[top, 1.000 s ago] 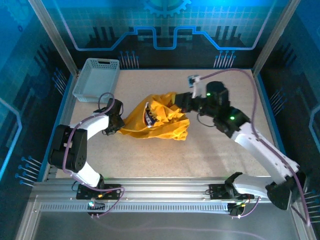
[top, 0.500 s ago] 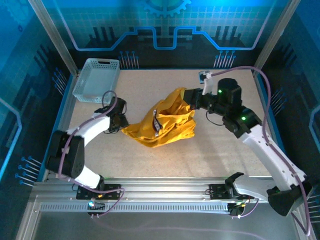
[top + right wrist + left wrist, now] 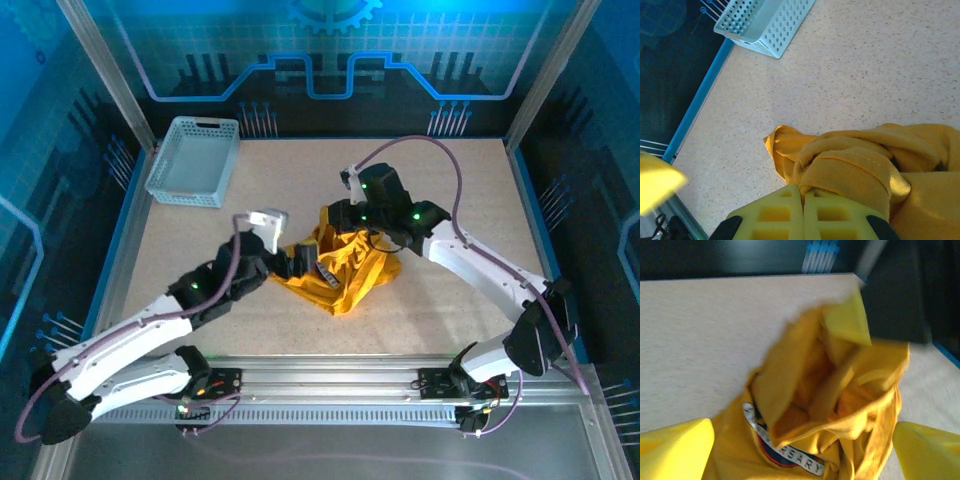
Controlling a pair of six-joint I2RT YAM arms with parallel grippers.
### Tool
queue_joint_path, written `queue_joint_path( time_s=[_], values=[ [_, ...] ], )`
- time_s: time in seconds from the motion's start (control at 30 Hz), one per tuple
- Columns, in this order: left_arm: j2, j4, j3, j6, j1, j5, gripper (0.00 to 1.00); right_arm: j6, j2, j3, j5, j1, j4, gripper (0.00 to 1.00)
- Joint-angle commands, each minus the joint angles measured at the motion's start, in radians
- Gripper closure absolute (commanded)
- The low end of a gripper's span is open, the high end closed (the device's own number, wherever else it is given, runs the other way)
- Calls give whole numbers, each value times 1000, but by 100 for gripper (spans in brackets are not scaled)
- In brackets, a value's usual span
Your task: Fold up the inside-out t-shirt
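Observation:
The inside-out t-shirt [image 3: 350, 268] is a mustard-yellow bundle crumpled in the middle of the table, with a strip of white lettering [image 3: 790, 455] peeking out of a fold. My right gripper [image 3: 334, 218] sits at the bundle's far edge. Its yellow fingers are shut on a thick rolled fold of the t-shirt [image 3: 855, 160], as the right wrist view shows around the right gripper [image 3: 803, 197]. My left gripper [image 3: 295, 262] is at the bundle's left edge. In the left wrist view the left gripper [image 3: 802, 457] stands wide open, the cloth lying loose between the fingers [image 3: 675, 450].
A light grey lattice basket [image 3: 192, 158] stands at the far left corner of the table [image 3: 460, 180]; it also shows as the basket [image 3: 765, 25] in the right wrist view. The right arm's dark body [image 3: 895, 290] hangs just beyond the bundle.
My left gripper opened and let go of the shirt's left edge, and that arm swung in toward the middle. My right gripper carried its fold leftward, and the shirt bunched up tighter.

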Motion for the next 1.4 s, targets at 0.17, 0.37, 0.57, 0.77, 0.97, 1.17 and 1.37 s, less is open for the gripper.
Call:
queue_joint_path(
  time_s=[0.17, 0.37, 0.57, 0.77, 0.97, 1.17, 1.37],
  values=[
    [78, 429, -159, 211, -24, 196, 14, 59, 27, 131, -41, 41, -24, 100],
    [142, 558, -176, 238, -42, 124, 12, 68, 42, 150, -27, 75, -39, 100],
    [219, 579, -145, 254, -43, 59, 14, 74, 73, 182, -47, 91, -48, 100],
    [259, 578, -133, 265, -43, 23, 39, 82, 76, 185, -45, 96, -47, 100],
    [239, 563, -138, 228, -43, -4, 80, 60, 86, 195, 52, 78, -105, 94],
    [180, 536, -158, 143, -17, -29, 98, 18, 49, 154, 56, 10, -134, 52],
    [126, 516, -195, 48, 65, 53, 100, -23, -135, -119, 163, -39, -113, 19]
  ],
)
